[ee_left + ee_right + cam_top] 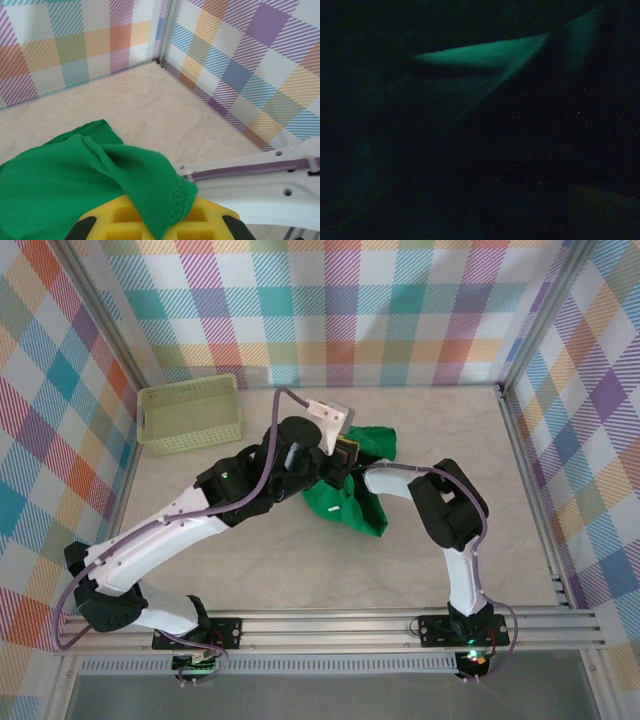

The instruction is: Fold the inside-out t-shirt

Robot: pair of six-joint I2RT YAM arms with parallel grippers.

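Yellow fingers (115, 220) of the left gripper (150, 227) are seen pinched shut on a hem of the one green t-shirt (345, 508), which is bunched at the middle of the table (300, 560). Whether the right gripper (345, 483) is open or closed cannot be told, its camera being darkened by green cloth. One lattice basket (190, 412) is set well apart, far left.

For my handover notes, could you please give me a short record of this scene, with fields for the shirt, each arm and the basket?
t-shirt: green, crumpled at mid-table, not folded
left gripper: shut on the t-shirt's stitched hem, cloth draped over it
right arm: reaches into the t-shirt; jaws not discernible, wrist view dark with green cloth
basket: far left corner, apart from the t-shirt
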